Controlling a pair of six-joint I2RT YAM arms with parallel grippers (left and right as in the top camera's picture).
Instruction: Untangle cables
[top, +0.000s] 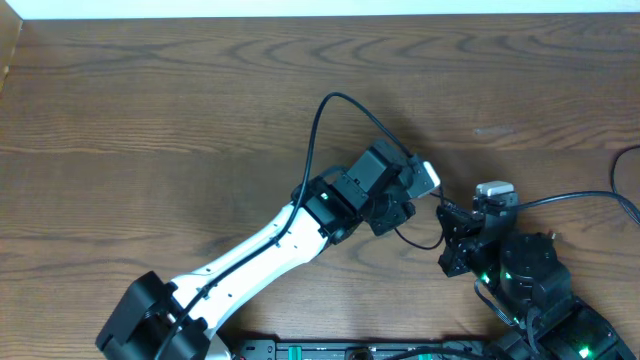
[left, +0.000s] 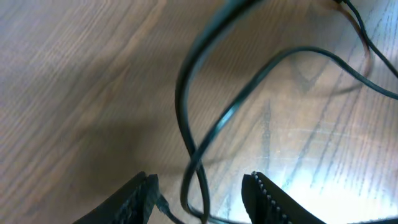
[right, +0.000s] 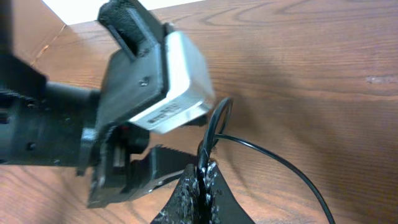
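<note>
Two arms meet right of the middle of the wooden table (top: 150, 100), their grippers just beside each other when seen from above. The right gripper (right: 200, 186) is clamped on the black cable (right: 214, 127). The cable rises from between its closed fingers in a small upright loop and sends one strand away to the right, low over the wood. The left gripper (left: 202, 190) has its jaws apart. Two strands of the cable cross in the gap between them, then spread into a wide loop over the table beyond. Whether either pad touches a strand cannot be told. In the right wrist view, one toothed finger (right: 158, 163) of the left gripper lies just left of the right gripper's tips, below the white camera block (right: 180, 81). From overhead a short thin stretch of cable shows, sagging between the two grippers.
</note>
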